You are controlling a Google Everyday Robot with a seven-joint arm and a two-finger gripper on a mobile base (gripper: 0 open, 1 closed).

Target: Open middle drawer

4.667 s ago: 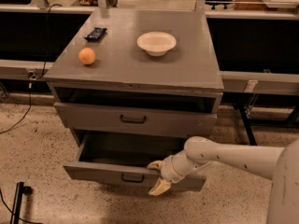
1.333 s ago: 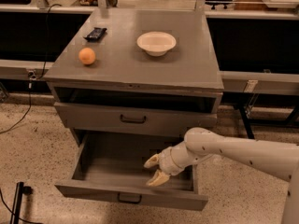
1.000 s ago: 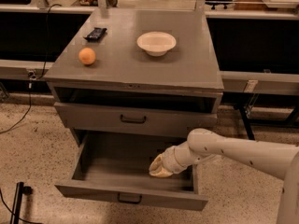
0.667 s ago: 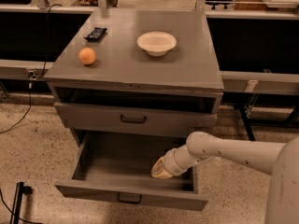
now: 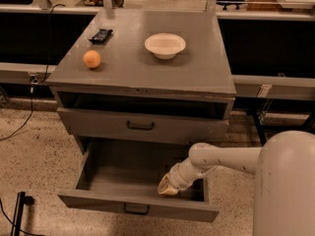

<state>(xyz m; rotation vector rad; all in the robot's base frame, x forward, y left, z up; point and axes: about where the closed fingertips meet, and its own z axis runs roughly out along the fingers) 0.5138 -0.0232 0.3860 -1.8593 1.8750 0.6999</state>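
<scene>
My gripper (image 5: 167,187) hangs inside the middle drawer (image 5: 98,204), low by its right front corner; it is shut. The drawer is pulled well out. On the cabinet (image 5: 197,70) above sit a bowl (image 5: 165,45) and an orange (image 5: 91,59).

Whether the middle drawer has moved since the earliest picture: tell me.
Yes. The middle drawer has slid further out, toward the camera, away from the drawer above; the gripper sits inside it.

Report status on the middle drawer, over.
Gripper down inside the middle drawer, right side. Drawer pulled well out. Orange, bowl and dark bar up top, not in the way.
</scene>
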